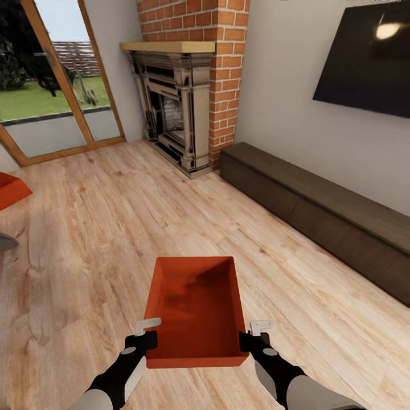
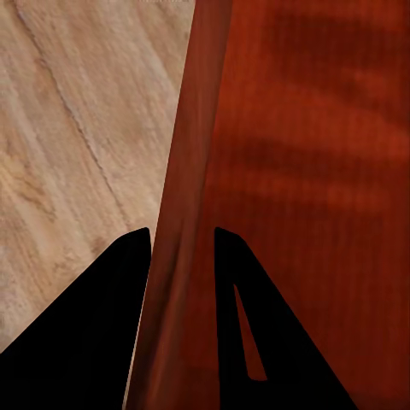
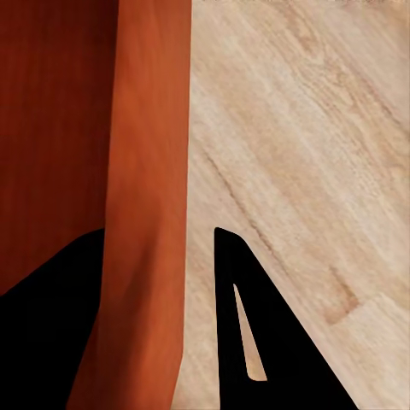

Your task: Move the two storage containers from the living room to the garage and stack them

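An orange-red open-topped storage container [image 1: 196, 310] is held above the light wood plank floor [image 1: 102, 239] of the living room, in front of me. My left gripper [image 1: 147, 337] is shut on its left wall [image 2: 179, 248], one finger [image 2: 94, 333] outside and one inside. My right gripper [image 1: 250, 337] is shut on its right wall [image 3: 149, 213] the same way. A corner of the second storage container [image 1: 10, 191] shows at the far left edge of the head view.
A brick fireplace [image 1: 182, 97] stands ahead, with a long dark low cabinet [image 1: 319, 222] along the right wall under a black screen [image 1: 367, 54]. Glass doors [image 1: 51, 80] with wood frames are at the back left. A grey shape [image 1: 7, 242] lies at the left edge.
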Robot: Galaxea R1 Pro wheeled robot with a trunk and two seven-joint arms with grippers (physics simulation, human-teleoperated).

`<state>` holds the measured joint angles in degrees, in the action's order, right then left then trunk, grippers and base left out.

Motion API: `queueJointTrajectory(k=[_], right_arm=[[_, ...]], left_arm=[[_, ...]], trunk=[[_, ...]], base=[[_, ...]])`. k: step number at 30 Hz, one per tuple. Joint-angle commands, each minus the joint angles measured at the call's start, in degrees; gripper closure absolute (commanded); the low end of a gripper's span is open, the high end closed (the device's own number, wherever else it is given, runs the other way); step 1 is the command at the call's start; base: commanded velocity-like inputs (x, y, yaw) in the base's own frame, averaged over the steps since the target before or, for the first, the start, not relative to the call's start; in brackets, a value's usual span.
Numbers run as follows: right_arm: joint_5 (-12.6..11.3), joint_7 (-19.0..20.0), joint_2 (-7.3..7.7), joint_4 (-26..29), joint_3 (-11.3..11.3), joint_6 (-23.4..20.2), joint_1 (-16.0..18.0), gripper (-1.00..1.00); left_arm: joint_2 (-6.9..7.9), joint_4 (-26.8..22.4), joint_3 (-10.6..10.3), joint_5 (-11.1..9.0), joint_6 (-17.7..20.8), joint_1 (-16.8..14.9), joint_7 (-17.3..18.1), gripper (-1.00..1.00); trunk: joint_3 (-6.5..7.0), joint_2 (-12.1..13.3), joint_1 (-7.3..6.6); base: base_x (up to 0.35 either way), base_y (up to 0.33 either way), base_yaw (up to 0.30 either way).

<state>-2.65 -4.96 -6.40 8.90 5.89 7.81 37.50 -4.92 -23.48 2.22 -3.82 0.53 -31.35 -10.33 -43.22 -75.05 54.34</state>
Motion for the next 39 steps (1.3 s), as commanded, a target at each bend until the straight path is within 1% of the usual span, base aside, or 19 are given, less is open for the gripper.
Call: queueJointTrajectory(k=[1,17,21,39], right_arm=[[-0.36,-0.49,0.01,-0.11,0.18,0.19,0.03,1.00],[-0.43,-0.49,-0.10,-0.20,0.23,0.02,-0.14,1.00],[-0.36,-0.45,-0.43,-0.20,0.20,0.02,-0.15,1.00],[-0.25,-0.49,-0.46,-0.20,0.19,0.01,-0.15,1.00]], left_arm=[[0.00,-0.16,0.77,0.13,0.07,-0.03,-0.30,1.00],[0.00,-0.16,0.77,0.15,0.09,-0.03,-0.28,1.00],[0.00,-0.16,0.75,0.14,0.09,-0.03,-0.30,1.00],[-0.09,-0.08,0.76,0.13,0.19,-0.03,-0.30,1.00]], trunk=[[0.15,0.39,-0.23],[3.02,6.81,-3.74],[3.74,8.42,-4.62],[6.97,15.63,-8.57]], base=[[0.000,0.000,0.000],[0.000,0.000,0.000],[0.000,0.000,0.000],[0.000,0.000,0.000]])
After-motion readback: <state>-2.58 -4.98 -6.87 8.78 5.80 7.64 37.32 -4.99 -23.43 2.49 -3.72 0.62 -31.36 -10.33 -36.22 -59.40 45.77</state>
